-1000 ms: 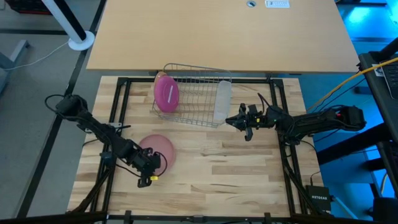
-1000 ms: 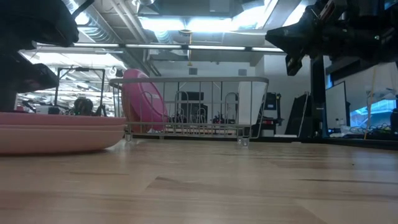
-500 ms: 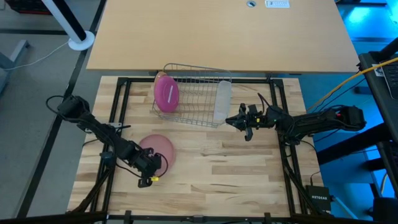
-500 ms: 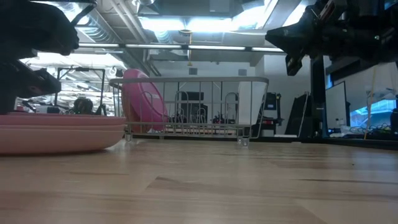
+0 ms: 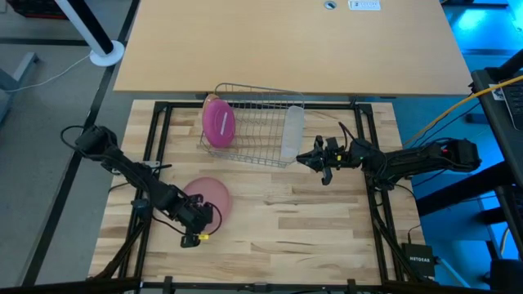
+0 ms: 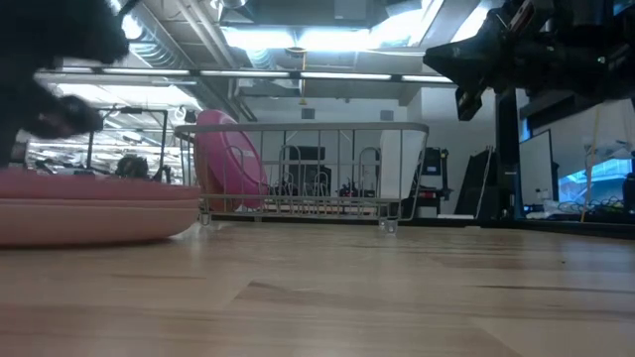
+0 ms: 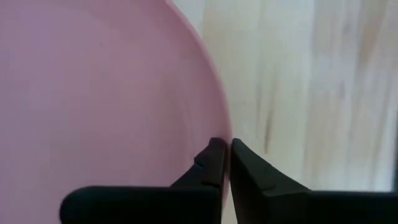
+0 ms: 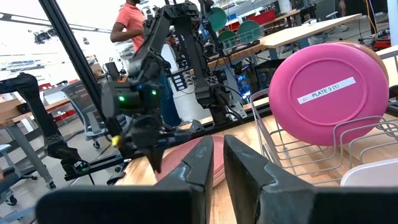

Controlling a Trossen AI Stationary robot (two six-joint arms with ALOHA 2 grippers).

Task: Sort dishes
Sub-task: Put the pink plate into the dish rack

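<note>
The pale pink plate (image 5: 211, 194) lies flat on the table's near-left part; in the low view it sits at the left (image 6: 89, 213). My left gripper (image 5: 198, 222) is at its near rim, shut on it. The bright magenta plate (image 5: 218, 122) stands on edge in the left end of the wire rack (image 5: 257, 122). A tan-orange plate (image 8: 378, 53) shows just behind the magenta plate (image 8: 329, 87). My right gripper (image 5: 304, 159) hovers right of the rack, above the table, slightly open and holding nothing. My left gripper (image 7: 225, 149) pinches the pale pink plate's rim (image 7: 225, 124) on its near side. One finger is over the plate's inner face and one is outside the edge. The fingers come slanting down from the table's near-left side. The plate's body rests on the table.
A translucent item sits in the right end of the rack. A bare stretch of wooden tabletop (image 5: 310, 212) lies in the near right. A dark frame rail (image 5: 377, 163) borders the board. A person (image 8: 130, 25) and other equipment stand in the room beyond.
In the low view my left gripper has shifted at the pale pink plate's rim, and the plate's edge on that side has tipped up slightly. The side toward the rack stays on the table.
</note>
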